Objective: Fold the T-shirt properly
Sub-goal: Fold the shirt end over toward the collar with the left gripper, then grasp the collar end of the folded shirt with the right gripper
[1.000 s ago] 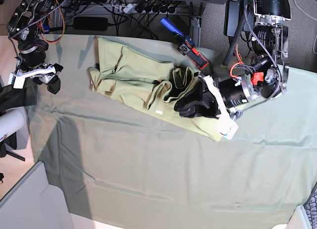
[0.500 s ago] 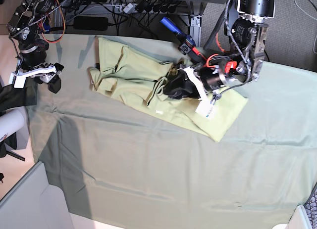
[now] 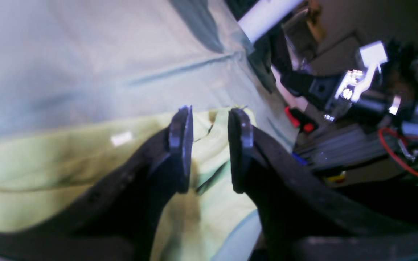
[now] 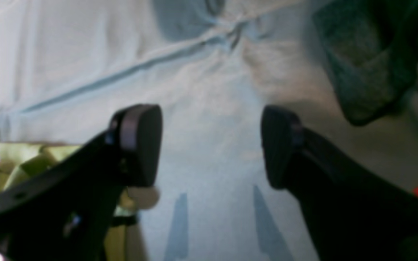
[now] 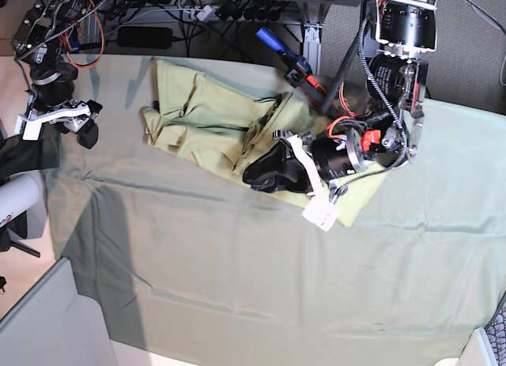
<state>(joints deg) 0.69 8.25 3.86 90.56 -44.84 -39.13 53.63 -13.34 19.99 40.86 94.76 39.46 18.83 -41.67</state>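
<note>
T-shirt (image 5: 207, 117): bunched, partly hidden under arm
Left gripper (image 3: 209, 152): jaws apart over shirt, nothing pinched
Right gripper (image 4: 210, 145): spread wide, blurry, empty

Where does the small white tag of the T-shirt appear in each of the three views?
Base view: the small white tag is not visible; the left claw covers that part of the T-shirt.
Left wrist view: small white tag, left of centre, beside the claw's fingers.
Right wrist view: only a blurred pale spot at the far left edge; cannot confirm.
Shared landmark: the grey-green cloth under the shirt.
</note>
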